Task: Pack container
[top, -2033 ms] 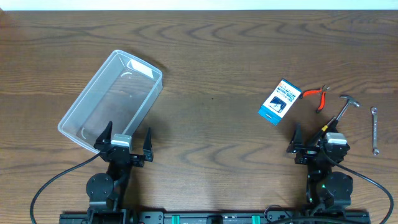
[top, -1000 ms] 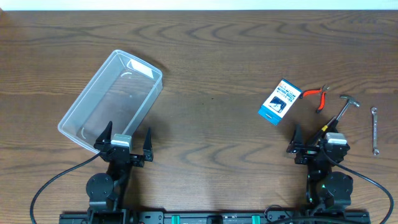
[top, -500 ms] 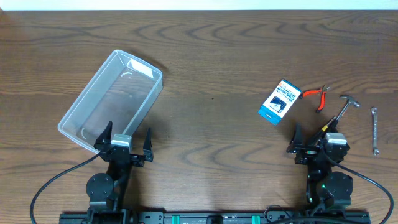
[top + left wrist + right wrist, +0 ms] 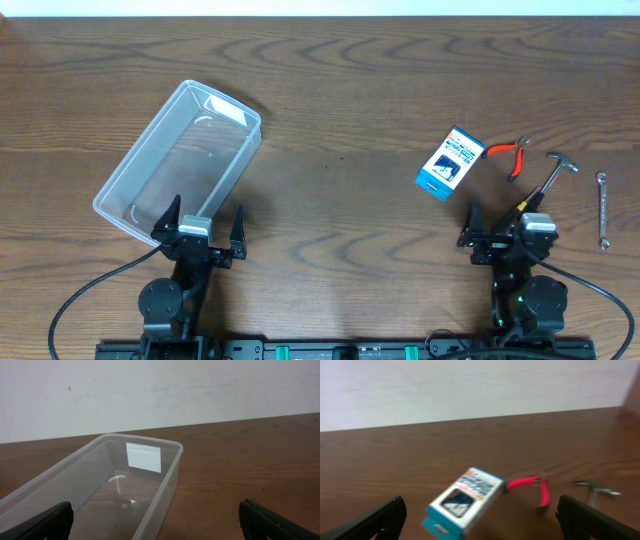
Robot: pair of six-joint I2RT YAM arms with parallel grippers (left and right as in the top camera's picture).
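The container (image 4: 175, 165) lay on the left part of the wooden table (image 4: 340, 90), set at a slant, with its near short end just in front of the left gripper (image 4: 208, 210). It was open at the top, and nothing showed inside it. In the left wrist view a white rectangle showed at its far end wall; whether that was a label or a reflection could not be told.

The left gripper's fingers were spread wide with nothing between them. The right gripper (image 4: 497, 225) was spread wide and empty too. It sat well apart from the container, near a blue-and-white box (image 4: 451, 163), red-handled pliers (image 4: 505, 153), a hammer (image 4: 548, 178) and a wrench (image 4: 602, 208).

Judged by its thin, see-through walls, the container was probably light and somewhat flexible. It would likely bow if pinched hard and skid on the smooth wood if nudged. The glossy plastic looked slippery, so a squeeze across its full width seemed a poor choice, and the spread jaws looked too narrow for that anyway.

The better hold appeared to be the rim at the near short end. One finger would go inside the wall and one outside, close to a rounded corner where the plastic should be stiffest. A hold like that could also steady it while tools were dropped in.
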